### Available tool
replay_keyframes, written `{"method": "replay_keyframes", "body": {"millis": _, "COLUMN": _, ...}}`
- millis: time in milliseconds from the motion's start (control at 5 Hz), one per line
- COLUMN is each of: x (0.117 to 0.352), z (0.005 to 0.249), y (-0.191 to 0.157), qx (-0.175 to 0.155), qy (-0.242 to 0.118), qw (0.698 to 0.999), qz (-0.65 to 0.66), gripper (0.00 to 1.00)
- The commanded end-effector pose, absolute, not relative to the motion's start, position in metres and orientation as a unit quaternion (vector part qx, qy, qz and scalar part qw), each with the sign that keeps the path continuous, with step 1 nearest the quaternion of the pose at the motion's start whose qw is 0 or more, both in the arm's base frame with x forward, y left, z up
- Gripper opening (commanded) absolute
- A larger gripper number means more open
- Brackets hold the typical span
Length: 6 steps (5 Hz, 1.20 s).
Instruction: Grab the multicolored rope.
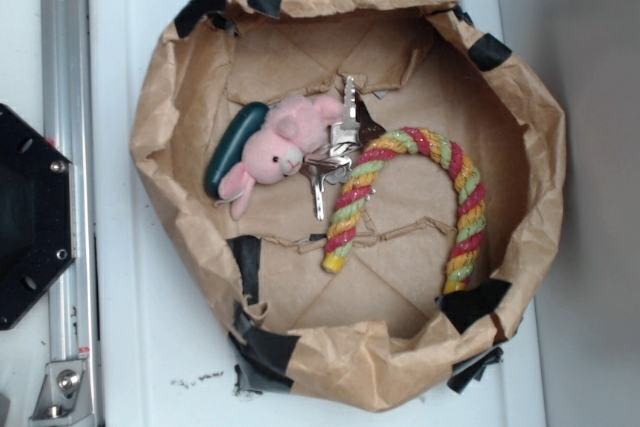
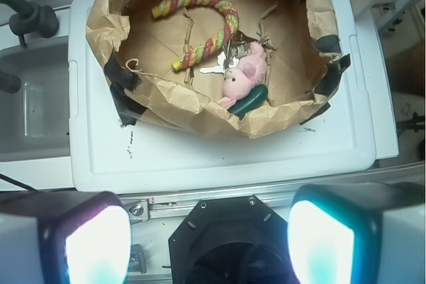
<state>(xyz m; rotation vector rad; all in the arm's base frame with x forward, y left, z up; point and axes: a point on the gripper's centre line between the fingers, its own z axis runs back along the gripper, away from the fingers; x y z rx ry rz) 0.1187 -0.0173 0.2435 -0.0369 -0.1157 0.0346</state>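
The multicolored rope (image 1: 420,182) is a thick twisted cord of red, yellow and light-green strands, bent in an arch on the floor of a brown paper bag bowl (image 1: 545,162). It also shows in the wrist view (image 2: 203,21). A pink plush bunny (image 1: 278,147) lies left of it, with metal keys (image 1: 335,152) between them and a dark green object (image 1: 232,147) beside the bunny. My gripper (image 2: 210,241) is open and empty, high above the robot base, far from the bag. The gripper does not show in the exterior view.
The bag's rim is patched with black tape (image 1: 265,342) and stands on a white lid (image 1: 130,347). A metal rail (image 1: 70,197) and the black robot base (image 1: 30,217) lie at the left. In the wrist view a grey bin (image 2: 33,104) sits at the left.
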Motion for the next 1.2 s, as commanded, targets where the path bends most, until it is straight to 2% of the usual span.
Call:
{"method": "replay_keyframes", "body": {"millis": 0, "x": 0.119, "z": 0.243, "y": -0.017, "qx": -0.018, "qy": -0.058, "qw": 0.998, "qz": 0.017, "gripper": 1.0}}
{"method": "replay_keyframes", "body": {"millis": 200, "x": 0.169, "z": 0.203, "y": -0.013, "qx": -0.004, "qy": -0.07, "qw": 0.997, "qz": 0.026, "gripper": 1.0}}
{"method": "replay_keyframes", "body": {"millis": 400, "x": 0.222, "z": 0.173, "y": -0.009, "qx": 0.045, "qy": -0.109, "qw": 0.993, "qz": -0.015, "gripper": 1.0}}
{"method": "replay_keyframes", "body": {"millis": 600, "x": 0.272, "z": 0.134, "y": 0.001, "qx": 0.064, "qy": -0.1, "qw": 0.991, "qz": -0.066, "gripper": 1.0}}
{"method": "replay_keyframes", "body": {"millis": 800, "x": 0.301, "z": 0.095, "y": 0.016, "qx": 0.06, "qy": -0.063, "qw": 0.994, "qz": -0.062, "gripper": 1.0}}
{"method": "replay_keyframes", "body": {"millis": 1000, "x": 0.317, "z": 0.076, "y": 0.02, "qx": 0.051, "qy": -0.057, "qw": 0.997, "qz": -0.034, "gripper": 1.0}}
